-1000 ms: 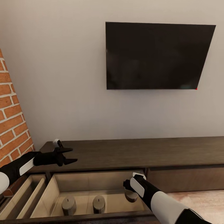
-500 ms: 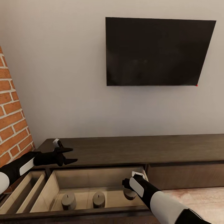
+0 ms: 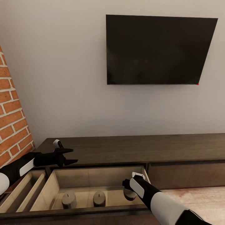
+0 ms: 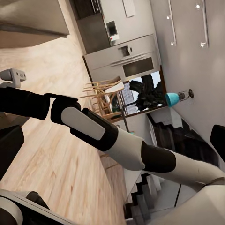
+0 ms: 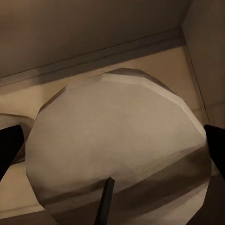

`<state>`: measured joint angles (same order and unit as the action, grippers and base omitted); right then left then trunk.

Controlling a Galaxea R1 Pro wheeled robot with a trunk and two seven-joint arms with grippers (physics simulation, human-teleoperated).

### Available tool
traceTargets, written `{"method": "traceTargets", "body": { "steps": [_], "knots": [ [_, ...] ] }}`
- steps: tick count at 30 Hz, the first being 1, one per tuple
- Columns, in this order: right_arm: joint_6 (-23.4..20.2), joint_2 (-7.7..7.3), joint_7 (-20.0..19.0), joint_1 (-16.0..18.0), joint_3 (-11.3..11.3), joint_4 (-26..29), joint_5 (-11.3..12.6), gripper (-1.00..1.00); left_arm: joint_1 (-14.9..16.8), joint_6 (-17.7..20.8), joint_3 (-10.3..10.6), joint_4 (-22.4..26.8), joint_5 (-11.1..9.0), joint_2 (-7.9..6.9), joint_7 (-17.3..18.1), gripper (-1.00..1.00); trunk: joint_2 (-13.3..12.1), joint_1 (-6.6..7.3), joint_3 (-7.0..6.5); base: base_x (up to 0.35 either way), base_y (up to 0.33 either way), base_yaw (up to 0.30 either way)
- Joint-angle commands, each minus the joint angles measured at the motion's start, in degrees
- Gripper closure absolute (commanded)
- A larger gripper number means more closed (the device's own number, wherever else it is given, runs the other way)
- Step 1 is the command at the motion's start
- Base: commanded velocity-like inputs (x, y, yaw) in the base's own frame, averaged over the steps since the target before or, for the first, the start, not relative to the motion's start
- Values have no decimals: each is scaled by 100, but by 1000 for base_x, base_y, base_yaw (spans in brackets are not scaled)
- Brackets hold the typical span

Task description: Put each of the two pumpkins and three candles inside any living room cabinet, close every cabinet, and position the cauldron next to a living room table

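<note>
While the third candle [image 5: 117,150] was lowered into the open cabinet [image 3: 93,179] between the right gripper's [image 5: 112,150] spread fingers (contact unclear), withdrawal was judged next.

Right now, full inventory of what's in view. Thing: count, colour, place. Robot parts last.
Candles: three, beige-tan, inside the open cabinet compartment: left, middle, and right, the last partly behind the right arm.
Cabinet: one, dark brown with pale interior, long and low against the wall; front open.
TV: one, black, on the wall above the cabinet.
Brick wall: one, red-orange, at left.
Floor: pale wood, at right.
Left gripper: black, open, over the cabinet's left end, empty.
Right gripper: black fingers either side of the right candle; contact unclear.
</note>
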<state>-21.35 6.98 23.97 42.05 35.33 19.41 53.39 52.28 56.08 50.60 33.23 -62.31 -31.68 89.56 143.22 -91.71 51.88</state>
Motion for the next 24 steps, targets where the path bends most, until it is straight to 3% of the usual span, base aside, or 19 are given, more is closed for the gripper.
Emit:
{"method": "traceTargets", "body": {
  "steps": [1,8,24],
  "knots": [
    [-18,-4,46,5,44,10,40,100,10,61,38,-1,-9,-5,44,-100,3,1,7,0,0,0],
    [-23,-4,46,5,44,10,40,100,10,61,38,-1,-9,-5,44,-100,11,-14,139,0,0,0],
    [-24,-4,46,5,44,10,40,100,10,61,38,-9,-9,-5,44,-100,11,-14,139,0,0,0]
  ]
}}
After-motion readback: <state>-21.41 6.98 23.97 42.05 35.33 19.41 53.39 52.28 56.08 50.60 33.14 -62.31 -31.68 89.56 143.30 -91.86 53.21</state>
